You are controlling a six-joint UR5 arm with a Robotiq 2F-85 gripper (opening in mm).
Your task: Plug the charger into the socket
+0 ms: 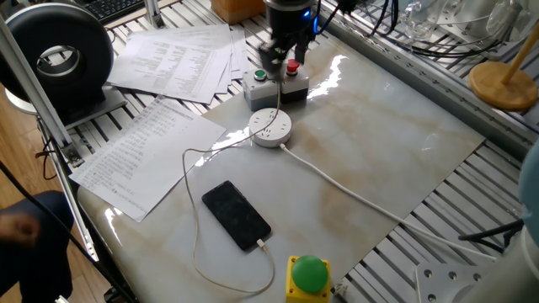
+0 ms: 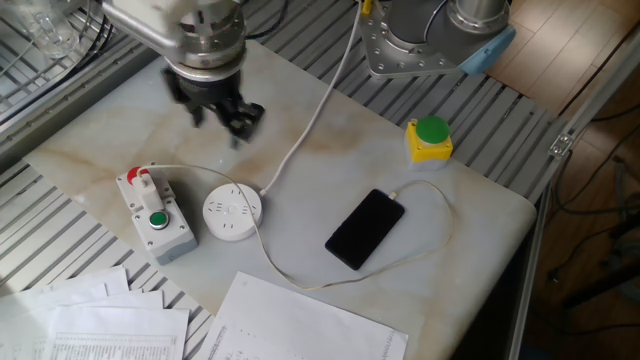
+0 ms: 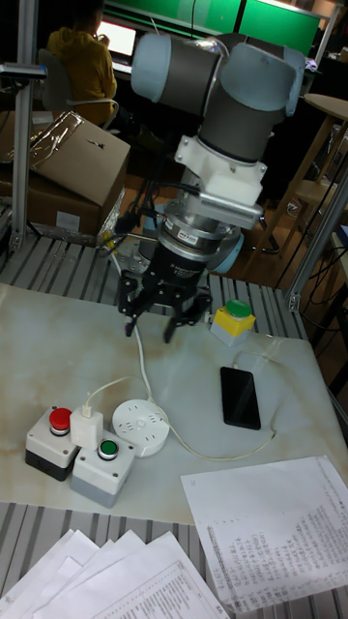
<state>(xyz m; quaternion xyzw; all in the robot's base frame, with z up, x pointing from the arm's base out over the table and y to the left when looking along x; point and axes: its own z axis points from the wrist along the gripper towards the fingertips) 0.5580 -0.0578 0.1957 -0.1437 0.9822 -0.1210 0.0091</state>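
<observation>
Charger (image 3: 88,423), a small white cube, sits on top of the grey button box (image 3: 75,453), between the red button (image 3: 60,418) and the green button (image 3: 108,448), and is not plugged in. In the other fixed view it shows only as a small white piece beside the red button (image 2: 142,180). Its thin white cable (image 1: 192,210) runs off the box, loops across the marble slab (image 1: 379,151) and ends at the black smartphone (image 1: 237,215), which lies face up near the slab's front edge. Just beside the grey box lies the socket (image 3: 141,426), a round white puck with slot holes on its top face, which stands free of any plug; its thick white cord (image 1: 354,196) leads away across the slab toward the arm's base.

Above the slab hangs the gripper (image 3: 162,311), apart from both charger and socket, with its dark fingers (image 3: 129,314) spread and nothing between them. In the two fixed views it is blurred.

Further out stand a yellow box (image 3: 232,323) with a green dome button, near the phone, and printed paper sheets (image 2: 300,325) along the slab's edge.
</observation>
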